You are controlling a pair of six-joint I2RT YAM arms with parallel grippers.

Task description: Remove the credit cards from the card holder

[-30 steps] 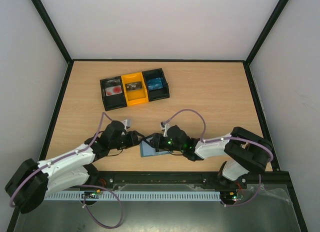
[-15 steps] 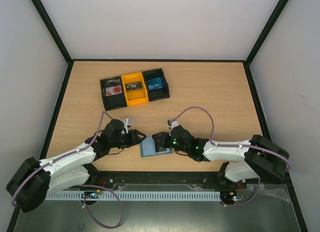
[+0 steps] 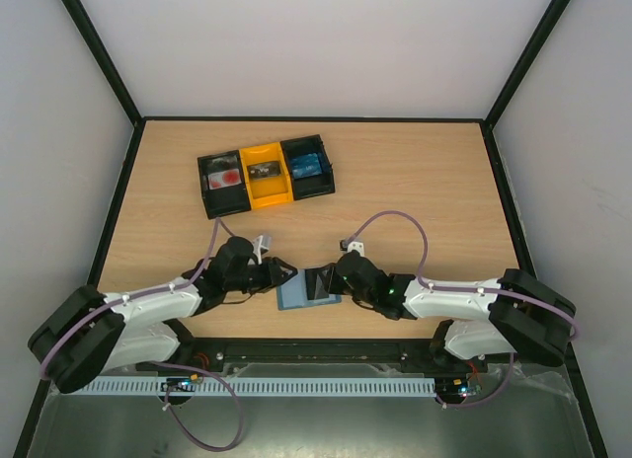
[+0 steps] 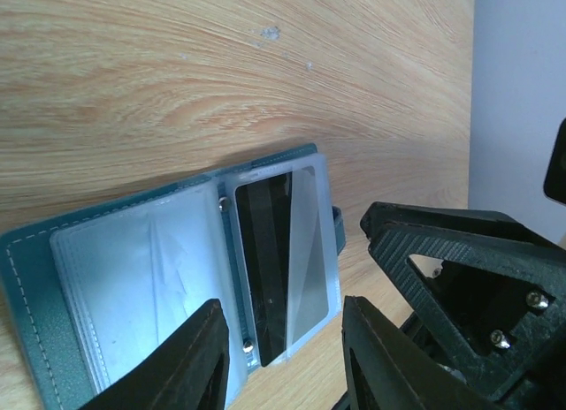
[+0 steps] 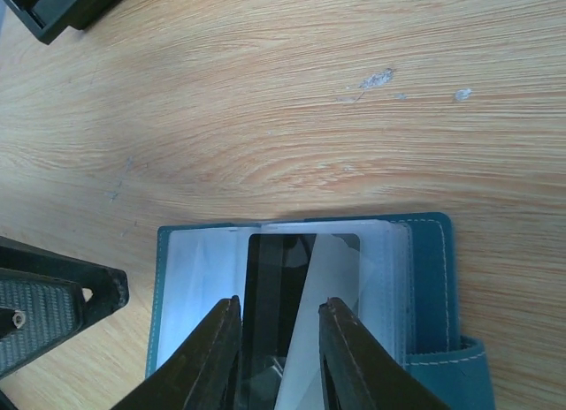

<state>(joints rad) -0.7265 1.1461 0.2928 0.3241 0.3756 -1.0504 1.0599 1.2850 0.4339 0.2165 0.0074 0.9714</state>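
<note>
Both half-open, empty: left pincer, right pincer over card holder on wood-grain table, white walls.

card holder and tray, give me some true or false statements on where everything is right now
1. The card holder lies open on the table. True.
2. The card holder sits inside the tray. False: it lies on bare wood near the arms, well apart from the tray.
3. A dark card sits in a clear sleeve of the holder. True.
4. The right gripper hangs over the tray. False: it is at the card holder, one finger on either side of the dark card.
5. The tray's middle section is yellow. True.
</note>
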